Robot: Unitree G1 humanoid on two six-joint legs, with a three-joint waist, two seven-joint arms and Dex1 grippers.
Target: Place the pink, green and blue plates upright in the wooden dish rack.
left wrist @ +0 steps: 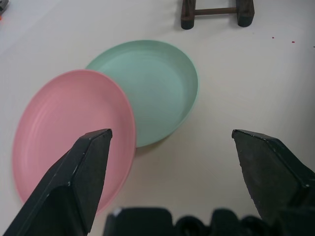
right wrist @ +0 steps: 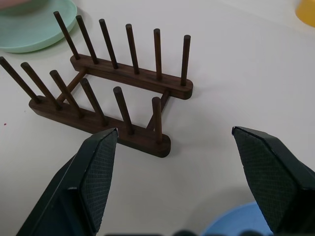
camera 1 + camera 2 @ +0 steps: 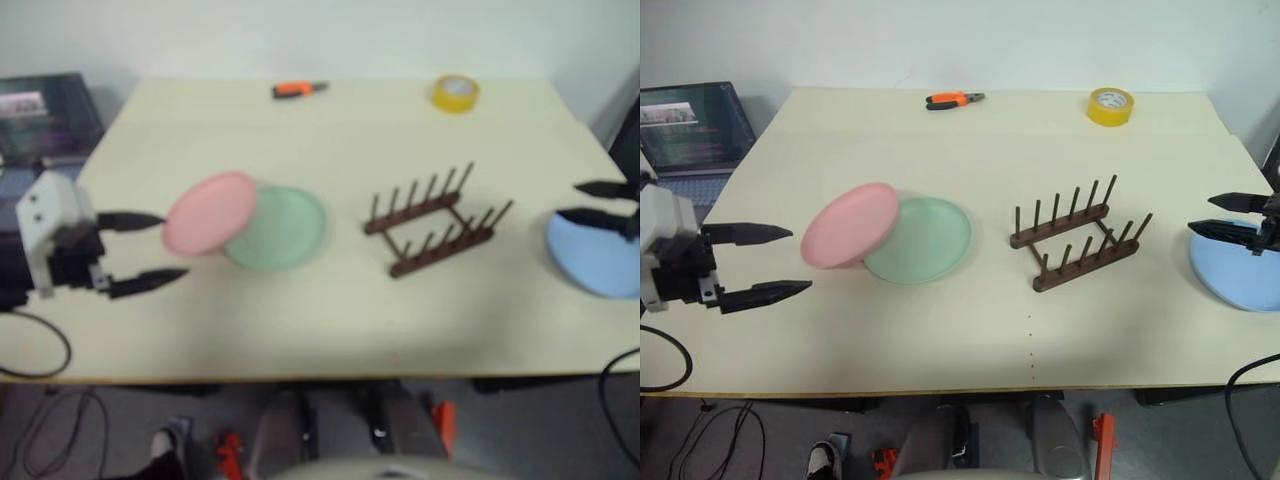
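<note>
The rack [image 3: 1076, 235] stands empty near the middle of the counter [image 3: 970, 330], its two pegged rails running aslant, from near-left to far-right in the head views. None of the three plates is in it yet.

The pink plate [image 3: 849, 224] and green plate [image 3: 920, 240] lie to the left of the rack, the pink one tilted with its edge resting on the green one's rim. The left tool [image 3: 757, 264] hovers just beside the pink plate on the side away from the rack, its two fingers spread wide and empty, pointing toward the plate. In the left wrist view the pink plate sits to the left, partly hidden by the left finger, the green behind it and the rack's end beyond.

The blue plate [image 3: 1240, 268] lies flat at the right edge of the counter, well apart from the rack. The right tool [image 3: 1225, 216] hangs over the plate, fingers also apart and empty, pointing toward the rack.

So each arm is nearest its own side's plates. The pink plate looks the easiest first pick: its raised rim faces the left tool, and the rack lies in line beyond it.
</note>
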